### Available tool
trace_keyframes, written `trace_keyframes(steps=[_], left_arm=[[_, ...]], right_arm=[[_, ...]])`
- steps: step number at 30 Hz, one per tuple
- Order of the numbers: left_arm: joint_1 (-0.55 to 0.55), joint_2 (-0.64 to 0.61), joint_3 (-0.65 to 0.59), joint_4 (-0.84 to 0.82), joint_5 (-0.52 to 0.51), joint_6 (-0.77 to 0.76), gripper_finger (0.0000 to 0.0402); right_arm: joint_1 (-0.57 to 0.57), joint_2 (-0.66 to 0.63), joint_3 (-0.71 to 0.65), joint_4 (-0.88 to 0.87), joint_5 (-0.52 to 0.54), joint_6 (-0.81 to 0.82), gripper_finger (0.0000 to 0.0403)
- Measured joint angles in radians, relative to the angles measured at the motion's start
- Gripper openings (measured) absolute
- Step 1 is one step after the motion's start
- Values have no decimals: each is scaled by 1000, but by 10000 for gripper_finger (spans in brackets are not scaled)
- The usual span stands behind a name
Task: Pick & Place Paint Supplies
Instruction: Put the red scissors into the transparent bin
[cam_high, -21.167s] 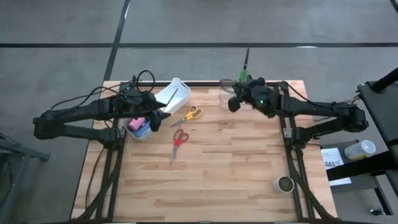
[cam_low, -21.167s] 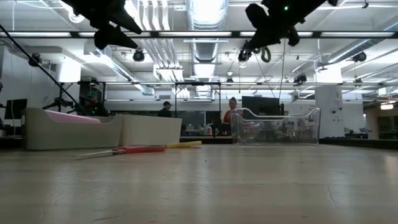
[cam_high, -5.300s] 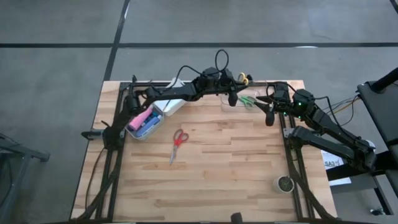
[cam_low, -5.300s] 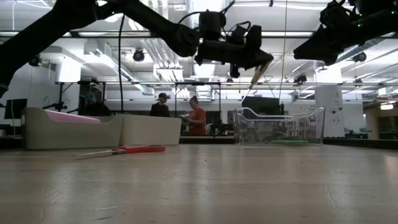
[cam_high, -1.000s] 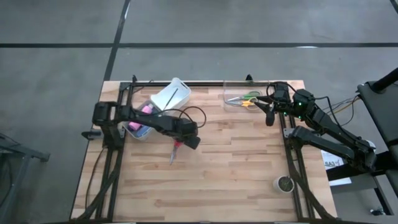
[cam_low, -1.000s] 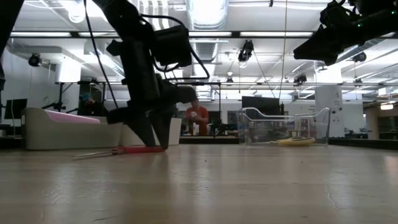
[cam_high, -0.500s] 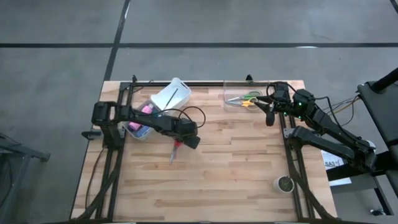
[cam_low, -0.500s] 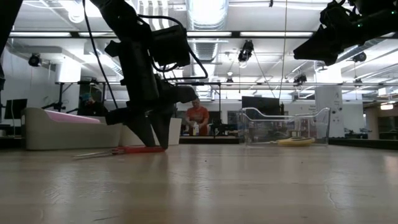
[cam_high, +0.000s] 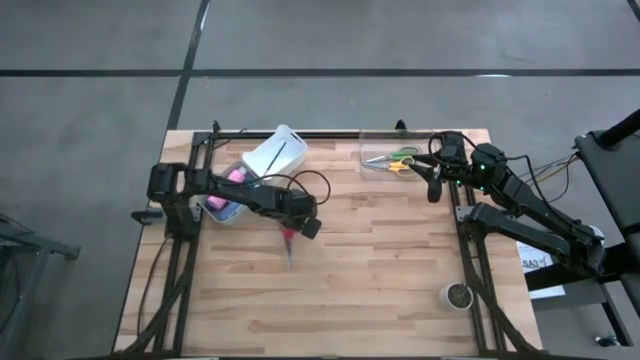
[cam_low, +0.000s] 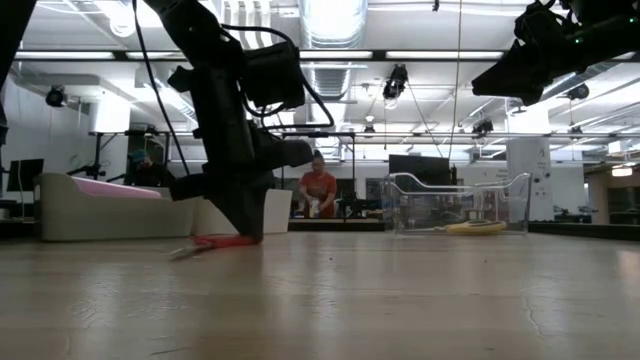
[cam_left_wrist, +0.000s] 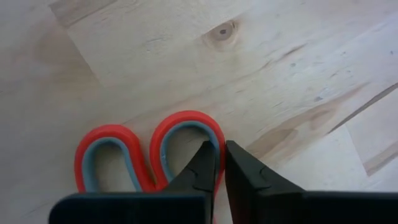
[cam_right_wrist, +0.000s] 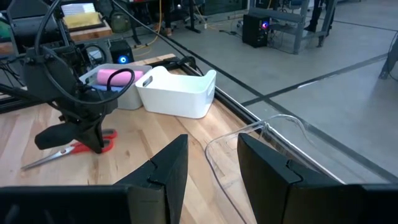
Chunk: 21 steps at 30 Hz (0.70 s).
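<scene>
The wooden table (cam_high: 380, 270) stood in a wide, brightly lit workshop, where a person in an orange top (cam_low: 318, 190) was busy at a bench far behind it. What had just changed was at the left gripper (cam_left_wrist: 221, 163): a moment before, its fingers had stood apart over the red-handled scissors (cam_left_wrist: 149, 149); now they had pinched tight on the rim of one handle loop. The blades (cam_high: 289, 250) had swung round on the boards, pointing more toward the table's near edge than they had half a second earlier.

The right gripper (cam_right_wrist: 208, 163) hung partly open and empty, just above the clear bin (cam_high: 388, 160) holding the green and yellow scissors (cam_high: 398, 160).

The paint supplies themselves lay untouched: the pink bottle (cam_high: 234, 177) sat in the small grey tray (cam_right_wrist: 127, 96), beside the white bin (cam_high: 276, 155). So the grip, to my eye, served the sorting of scissors toward the clear bin; the paint things seemed already stowed.
</scene>
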Motion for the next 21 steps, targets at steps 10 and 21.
trace_keyframes(steps=[10, 21], left_arm=[[0, 0, 0, 4, 5, 6, 22], [-1, -147, -3, -20, 37, 2, 22]], right_arm=[[0, 0, 0, 0, 0, 0, 137], [0, 0, 0, 0, 0, 0, 137]])
